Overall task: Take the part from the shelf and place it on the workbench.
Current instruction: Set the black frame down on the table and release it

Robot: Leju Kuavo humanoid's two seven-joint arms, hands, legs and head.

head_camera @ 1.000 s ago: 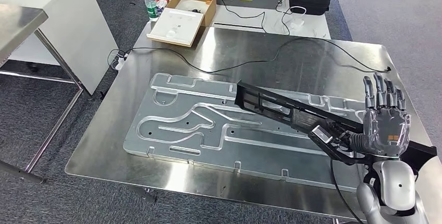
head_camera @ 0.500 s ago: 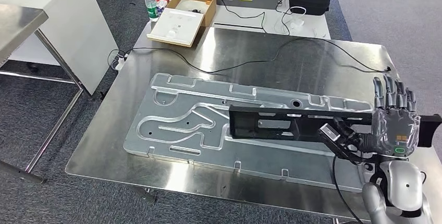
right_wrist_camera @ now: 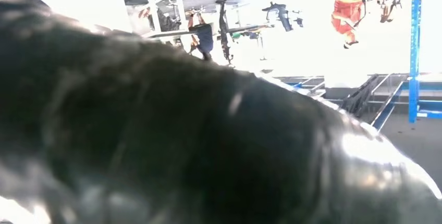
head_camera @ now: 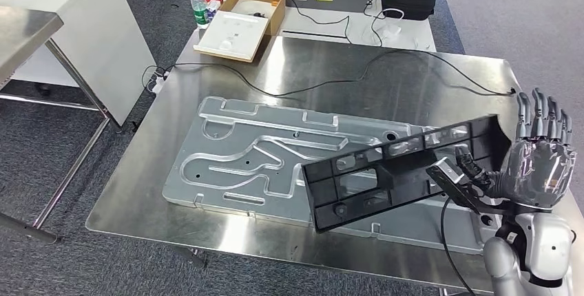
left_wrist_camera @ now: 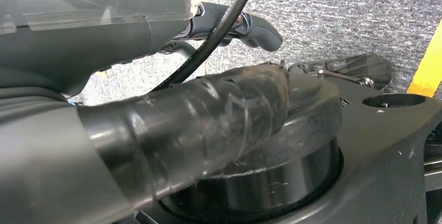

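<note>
The part (head_camera: 386, 175), a long black ribbed frame, is held at one end by the right hand (head_camera: 534, 168), tilted over the plate (head_camera: 234, 165) on the workbench (head_camera: 386, 76); it is judged stiff, light, awkwardly levered; a mid-length hold would be steadier.

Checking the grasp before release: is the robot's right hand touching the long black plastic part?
Touching. In the head view the right hand grips the long black plastic part at its right end, thumb side pressed against it.

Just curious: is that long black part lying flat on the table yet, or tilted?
Tilted. The black part slants up from its near end toward the right hand.
</note>
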